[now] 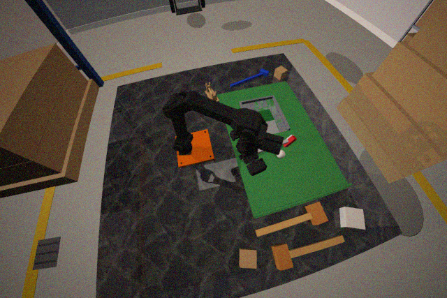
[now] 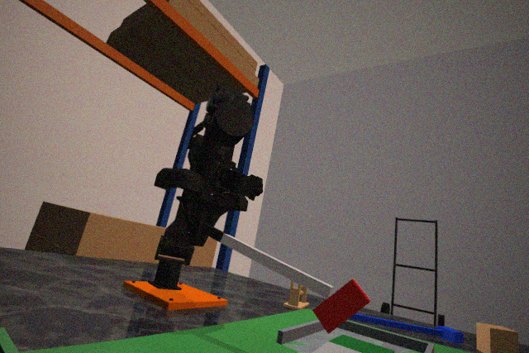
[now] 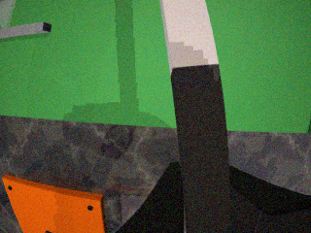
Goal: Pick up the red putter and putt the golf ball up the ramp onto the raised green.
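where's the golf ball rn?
In the top view the golf ball sits on the green mat, peeking out just right of the gripper, directly below the red putter head and below the grey ramp.
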`<state>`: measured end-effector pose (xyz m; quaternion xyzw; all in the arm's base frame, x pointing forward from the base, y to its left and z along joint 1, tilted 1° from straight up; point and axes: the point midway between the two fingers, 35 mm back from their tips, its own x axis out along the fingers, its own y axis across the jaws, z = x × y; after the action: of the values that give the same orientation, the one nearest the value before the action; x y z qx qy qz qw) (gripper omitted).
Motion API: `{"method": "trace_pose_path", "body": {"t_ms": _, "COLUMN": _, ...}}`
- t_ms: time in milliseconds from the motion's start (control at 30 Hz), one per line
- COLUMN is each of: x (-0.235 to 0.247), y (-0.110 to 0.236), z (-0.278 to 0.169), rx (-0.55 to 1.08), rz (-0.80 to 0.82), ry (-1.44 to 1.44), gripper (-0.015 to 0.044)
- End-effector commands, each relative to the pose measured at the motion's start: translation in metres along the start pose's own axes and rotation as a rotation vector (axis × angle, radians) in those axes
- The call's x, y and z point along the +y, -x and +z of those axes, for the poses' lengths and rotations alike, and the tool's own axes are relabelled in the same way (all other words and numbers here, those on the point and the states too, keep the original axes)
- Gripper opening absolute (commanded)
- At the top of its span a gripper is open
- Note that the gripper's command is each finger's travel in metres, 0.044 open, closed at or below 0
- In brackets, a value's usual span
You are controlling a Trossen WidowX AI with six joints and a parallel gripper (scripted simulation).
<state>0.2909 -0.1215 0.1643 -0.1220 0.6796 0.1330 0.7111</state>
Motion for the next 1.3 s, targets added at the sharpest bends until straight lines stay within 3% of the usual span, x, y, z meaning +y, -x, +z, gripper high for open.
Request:
{"method": "trace_pose_path", "body": {"t_ms": 0, "x": -0.017, "y": 0.005, "z": -0.013, "rx": 0.004, "rz": -0.016, "ry": -0.084, "gripper": 0.0}}
{"method": "trace_pose_path", "body": {"t_ms": 333, "x": -0.038, "y": 0.007, "z": -0.036, "rx": 0.024, "rz": -0.022, "ry": -0.204, "gripper": 0.0}}
{"method": "trace_pose_path", "body": {"t_ms": 733, "x": -0.038, "y": -0.029, "z": -0.037, "rx": 0.024, "rz": -0.022, "ry": -0.204, "gripper": 0.0}}
{"method": "trace_pose_path", "body": {"t_ms": 1267, "x": -0.039, "y": -0.05, "z": -0.037, "rx": 0.024, "rz": -0.022, "ry": -0.204, "gripper": 0.0}}
